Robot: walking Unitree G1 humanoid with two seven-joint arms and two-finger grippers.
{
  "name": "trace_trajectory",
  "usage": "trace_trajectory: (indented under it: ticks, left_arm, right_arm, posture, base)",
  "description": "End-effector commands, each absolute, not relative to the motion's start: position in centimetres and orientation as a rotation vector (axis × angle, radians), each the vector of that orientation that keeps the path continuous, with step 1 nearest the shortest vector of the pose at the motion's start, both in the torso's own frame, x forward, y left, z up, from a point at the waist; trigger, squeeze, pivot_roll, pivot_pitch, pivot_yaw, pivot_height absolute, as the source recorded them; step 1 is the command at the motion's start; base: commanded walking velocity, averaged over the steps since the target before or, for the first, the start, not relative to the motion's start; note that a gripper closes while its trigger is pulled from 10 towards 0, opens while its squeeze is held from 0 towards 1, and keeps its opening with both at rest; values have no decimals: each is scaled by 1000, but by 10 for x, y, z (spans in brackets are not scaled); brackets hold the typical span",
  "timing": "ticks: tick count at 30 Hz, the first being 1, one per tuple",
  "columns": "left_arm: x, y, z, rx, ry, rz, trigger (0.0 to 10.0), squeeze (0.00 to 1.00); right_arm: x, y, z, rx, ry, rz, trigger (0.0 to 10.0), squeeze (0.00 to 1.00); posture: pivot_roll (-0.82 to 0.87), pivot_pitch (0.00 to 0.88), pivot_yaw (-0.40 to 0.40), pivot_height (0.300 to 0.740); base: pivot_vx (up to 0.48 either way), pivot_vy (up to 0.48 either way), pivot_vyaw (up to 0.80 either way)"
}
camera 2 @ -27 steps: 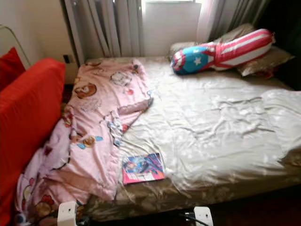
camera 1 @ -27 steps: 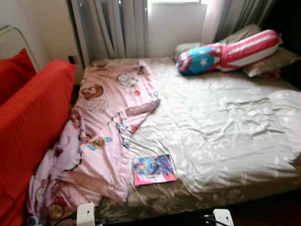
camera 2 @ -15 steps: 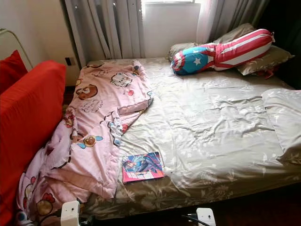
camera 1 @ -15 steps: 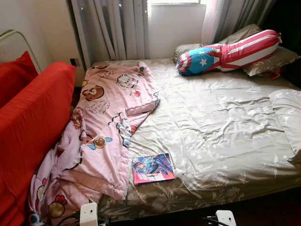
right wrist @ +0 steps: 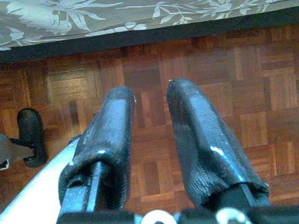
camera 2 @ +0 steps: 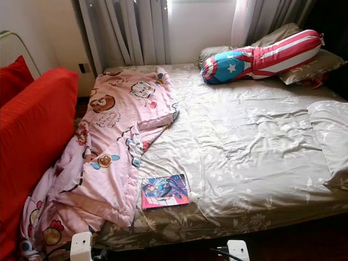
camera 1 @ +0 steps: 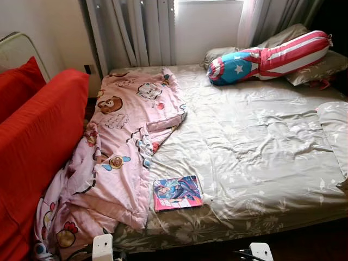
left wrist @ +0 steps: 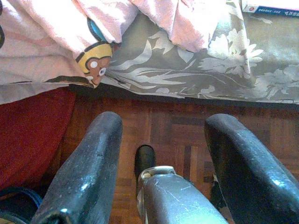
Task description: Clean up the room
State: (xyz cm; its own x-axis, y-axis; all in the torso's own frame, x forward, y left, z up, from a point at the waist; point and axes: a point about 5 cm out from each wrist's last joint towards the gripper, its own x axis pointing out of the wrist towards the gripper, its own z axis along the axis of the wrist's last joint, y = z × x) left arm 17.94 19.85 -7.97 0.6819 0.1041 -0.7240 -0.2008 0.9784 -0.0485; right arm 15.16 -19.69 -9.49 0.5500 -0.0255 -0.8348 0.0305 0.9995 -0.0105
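Observation:
A pink cartoon-print blanket (camera 1: 128, 136) lies crumpled along the left side of the bed (camera 1: 261, 152) and hangs over its near corner. Beside it, near the bed's front edge, rests a colourful magazine (camera 1: 177, 193). A star-and-stripe bolster (camera 1: 272, 57) leans on pillows at the head. Both arms hang low in front of the bed. In the left wrist view my left gripper (left wrist: 163, 135) is open wide above the wooden floor, close to the blanket's hanging edge (left wrist: 93, 28). My right gripper (right wrist: 152, 93) is open by a narrow gap over bare parquet (right wrist: 233, 70).
A red sofa (camera 1: 38, 141) stands tight against the bed's left side. Grey curtains (camera 1: 136, 32) and a window close the far wall. A folded pale pillow (camera 1: 334, 130) sits at the bed's right edge. The robot's dark foot (right wrist: 30, 135) rests on the floor.
The camera has shifted a little and the picture has sharpened. Nothing on the bed has moved.

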Motion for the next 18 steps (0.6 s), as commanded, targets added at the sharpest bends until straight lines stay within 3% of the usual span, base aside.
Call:
trace_trajectory:
  ticks: [1, 11, 18]
  left_arm:
    - [229, 182, -58, -81, 797, -47, 10000, 0]
    - [229, 182, -57, -73, 795, -53, 10000, 0]
    - [232, 185, -55, -114, 749, 39, 10000, 0]
  right_arm:
    - [221, -192, -64, 138, 874, -119, 10000, 0]
    - [221, -192, -64, 127, 880, -115, 10000, 0]
    - [224, -191, -62, 156, 859, -124, 10000, 0]
  posture:
    - [17, 0, -69, 740]
    - [17, 0, -70, 740]
    - [21, 0, -70, 740]
  base:
    - [0, 0, 0]
    - [0, 0, 0]
    - [0, 0, 0]
